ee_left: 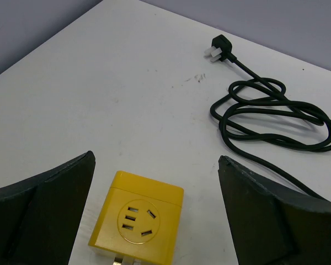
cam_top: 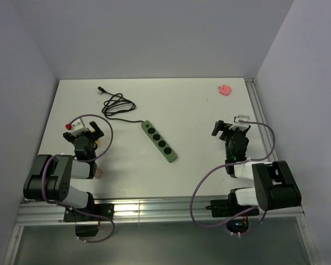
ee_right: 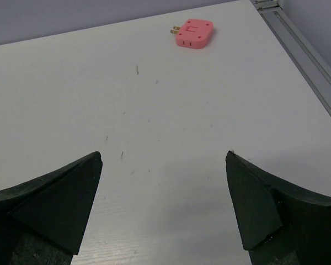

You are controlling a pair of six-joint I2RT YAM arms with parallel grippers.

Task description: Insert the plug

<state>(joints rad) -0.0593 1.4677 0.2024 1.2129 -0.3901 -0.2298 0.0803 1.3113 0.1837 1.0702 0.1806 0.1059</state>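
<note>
Left gripper (ee_left: 156, 161): jaws spread fully apart, holding nothing. A yellow adapter plug (ee_left: 138, 215) lies flat on the white desk (ee_left: 99, 83) between the two fingers, nearer the left one and touching neither; its socket face is up and metal prongs show at its near edge. Beyond it, to the right, is a loosely coiled black cable (ee_left: 276, 116) ending in a black plug (ee_left: 219, 48) with its prongs pointing left. Right gripper (ee_right: 164, 157): jaws likewise wide apart and empty, over the desk surface. Well ahead of it, near the far right corner and close to the aluminium rail (ee_right: 303, 61), a pink adapter plug (ee_right: 193, 33) lies flat with its prongs pointing left. Between the two arms, mid-desk, a green power strip (cam_top: 159, 141) with a row of round dark sockets lies diagonally, the black cable running from its far end.
</note>
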